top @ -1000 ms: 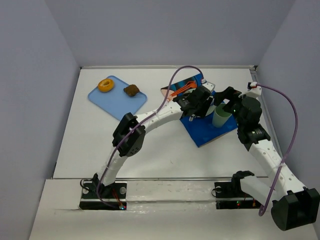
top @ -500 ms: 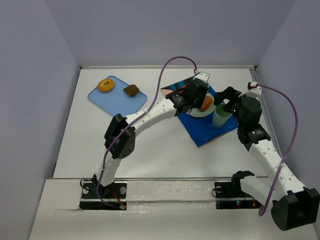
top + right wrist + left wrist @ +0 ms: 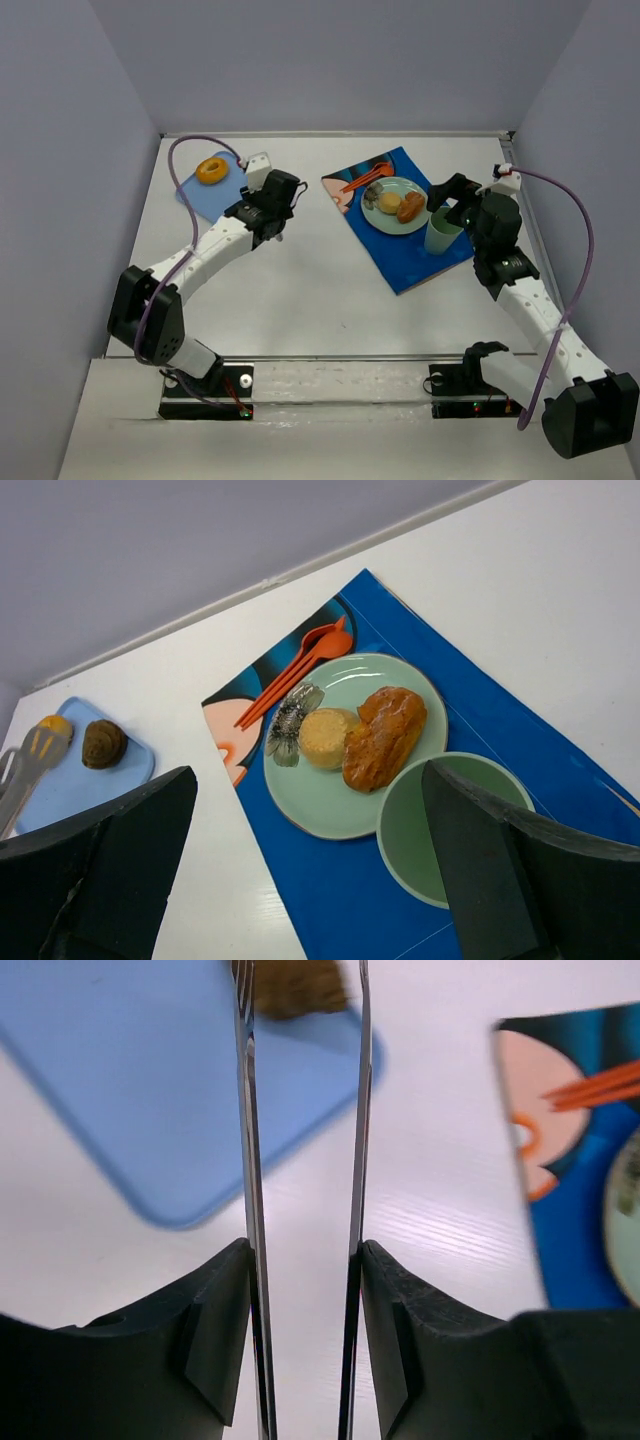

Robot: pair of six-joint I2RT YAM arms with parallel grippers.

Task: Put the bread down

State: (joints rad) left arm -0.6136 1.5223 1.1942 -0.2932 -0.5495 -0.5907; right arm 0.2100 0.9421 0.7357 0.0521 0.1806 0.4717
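The bread (image 3: 411, 207), a long golden-brown roll, is seen lying on the green plate (image 3: 392, 226), on the plate's right-hand part in the overhead view. A round pale bun (image 3: 388, 200) is set on the same plate just beside it. A small grey-and-green scrap (image 3: 290, 723), whose nature cannot be told, lies on the plate on the side away from the bread. The plate is carried by a blue placemat (image 3: 410, 268), which spreads out around it on every side. Orange cutlery (image 3: 362, 180) is laid on the mat just off the plate's far-left rim, and a green cup (image 3: 441, 237) is stood upright just off its near-right rim. The right gripper (image 3: 447, 196) is positioned above that near-right rim, over the cup. Its fingers (image 3: 110, 870) are spread wide and nothing is gripped between them. Well to the left of the plate, across bare white table (image 3: 320, 290), a light blue tray (image 3: 120, 1090) is found. A doughnut (image 3: 211, 170) is on the part of the tray farthest from the plate and a dark brown bun (image 3: 103, 743) on the part nearest it. The left gripper (image 3: 303, 990) is positioned over the tray's plate-side edge. Its two thin blades are set parallel and partly apart, tray and table are seen through the gap, and nothing is clamped there. The brown bun is seen in line with the tips at the upper edge of the wrist view, where they are cut off, so contact cannot be judged.
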